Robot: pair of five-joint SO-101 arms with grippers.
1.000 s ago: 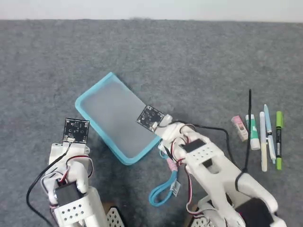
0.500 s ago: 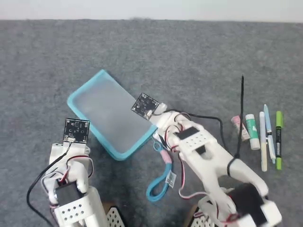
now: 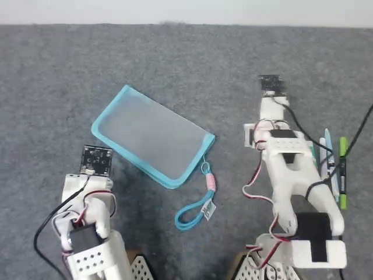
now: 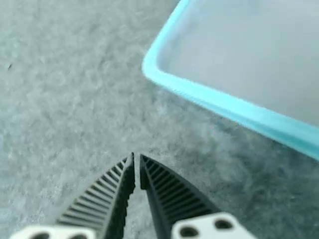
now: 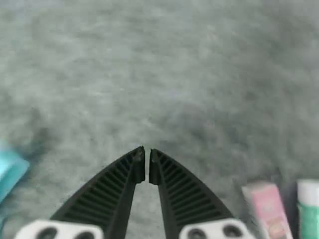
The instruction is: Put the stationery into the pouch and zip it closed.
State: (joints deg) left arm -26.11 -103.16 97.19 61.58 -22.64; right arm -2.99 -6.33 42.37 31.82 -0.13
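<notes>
Just beside the right claw, a pink eraser and a green-and-white stick are lying, so a first pickup is probably being set up: the jaws are best spread first and lowered square across one piece, clear of its neighbours. That claw is being held pressed together, barely a slit between, nothing gripped or touched. Well apart on its other side the pouch is lying flat, the left claw, likewise closed and empty, being held near its blue edge.
</notes>
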